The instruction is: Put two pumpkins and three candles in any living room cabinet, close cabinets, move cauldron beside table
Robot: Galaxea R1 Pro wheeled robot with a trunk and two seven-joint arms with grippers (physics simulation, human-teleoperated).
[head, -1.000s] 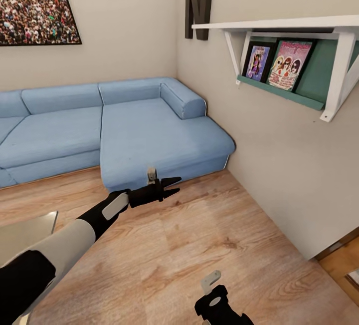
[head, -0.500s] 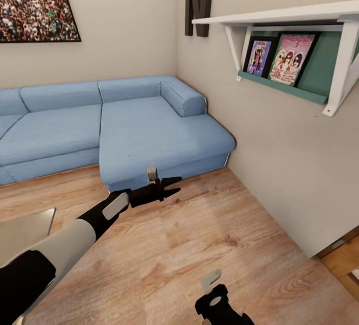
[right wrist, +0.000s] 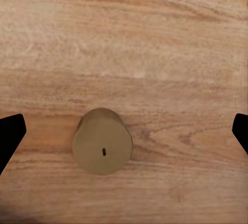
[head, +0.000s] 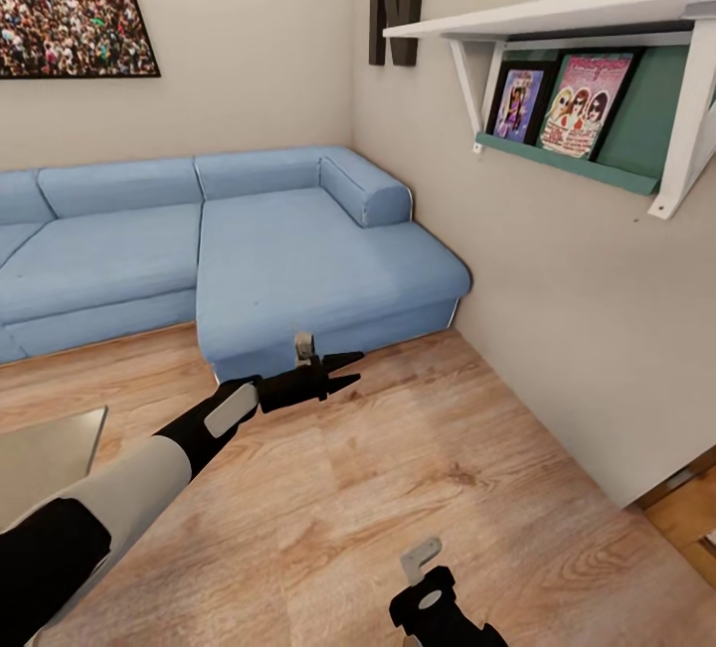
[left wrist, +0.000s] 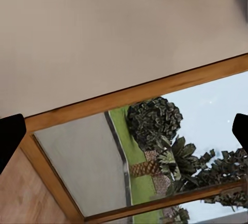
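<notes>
A short tan candle [right wrist: 102, 141] with a dark wick stands upright on the wood floor, seen from straight above in the right wrist view. My right gripper [head: 438, 617] hangs over it, open, with its black fingertips [right wrist: 10, 136] far apart on either side and not touching it. My left gripper [head: 346, 372] is held out in front of the blue corner sofa [head: 249, 259], open and empty; its fingertips [left wrist: 10, 136] frame a wall and a glass patio door. A corner of the glossy grey table [head: 45, 453] shows at the left.
A beige wall [head: 557, 349] runs close along my right side, carrying a white and teal shelf [head: 587, 80] with framed pictures. A doorway threshold [head: 686, 498] lies at the lower right. Bare wood floor [head: 398, 468] stretches between sofa, table and wall.
The whole head view has shifted a little: sofa and shelf sit higher in the picture and the table corner further left. Both arms keep the same pose.
</notes>
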